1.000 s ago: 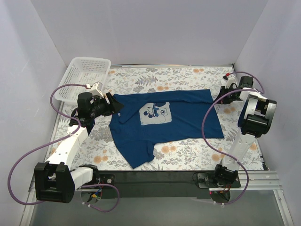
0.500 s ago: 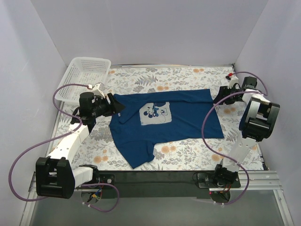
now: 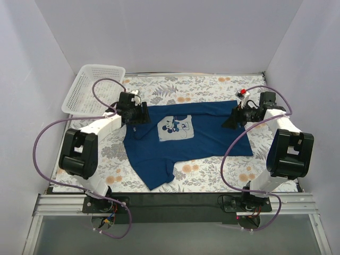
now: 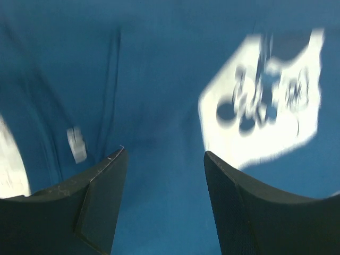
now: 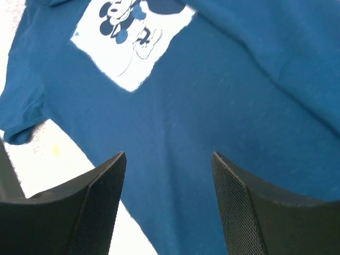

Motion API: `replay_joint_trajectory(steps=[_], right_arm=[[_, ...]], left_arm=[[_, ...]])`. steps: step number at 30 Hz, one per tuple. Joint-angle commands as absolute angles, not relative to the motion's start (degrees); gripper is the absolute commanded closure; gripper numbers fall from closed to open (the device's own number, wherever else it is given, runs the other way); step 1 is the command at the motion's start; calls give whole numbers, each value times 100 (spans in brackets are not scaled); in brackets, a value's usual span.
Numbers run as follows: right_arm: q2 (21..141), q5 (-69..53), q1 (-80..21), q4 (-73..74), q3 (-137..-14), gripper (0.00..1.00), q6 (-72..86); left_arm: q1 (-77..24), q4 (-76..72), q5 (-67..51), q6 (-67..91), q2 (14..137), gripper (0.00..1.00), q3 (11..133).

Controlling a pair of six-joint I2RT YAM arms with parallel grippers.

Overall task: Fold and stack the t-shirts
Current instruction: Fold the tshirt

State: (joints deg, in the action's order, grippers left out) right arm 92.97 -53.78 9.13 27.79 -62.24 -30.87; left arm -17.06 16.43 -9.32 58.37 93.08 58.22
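A dark navy t-shirt [image 3: 207, 133] with a light square cartoon print [image 3: 175, 127] lies partly folded on the floral table, one sleeve pointing toward the near edge. My left gripper [image 3: 144, 114] hovers over the shirt's upper left part, open. Its wrist view has nothing but blue cloth between the fingers [image 4: 164, 153], the print [image 4: 265, 101] up on the right and a small white tag [image 4: 77, 144] on the left. My right gripper [image 3: 228, 123] is over the shirt's right part, open. In its wrist view [image 5: 168, 155] the jaws stand apart above flat cloth, with the print [image 5: 135, 32] farther off.
A white mesh basket [image 3: 95, 85] stands at the back left corner. The floral tablecloth [image 3: 212, 172] shows all round the shirt. White walls close in the left, back and right sides. Purple cables loop off both arms.
Both arms have swung inward, from beside the shirt's left and right edges to over the cloth. The right gripper, shut a second ago, has opened. The shirt has not moved.
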Motion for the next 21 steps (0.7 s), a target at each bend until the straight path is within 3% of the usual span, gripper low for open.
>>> replay_joint_trajectory(steps=[1,5,11,21], right_arm=[[9202,-5651,976,3032,-6161,39,-3252],[9088,-5607,984,3023,-5959,39,-3305],[9079,-5651,993,3032,-5959,39,-3296],[9123,-5739,1213,3059,-5950,39,-3287]], left_arm=[[-1731,1503,-502,5292,9719,45,6739],[-1740,1766,-229,5107,10746,46,7592],[-1740,2171,-79,4984,11311,50,8357],[-1749,2522,-211,4948,11795,58,8692]])
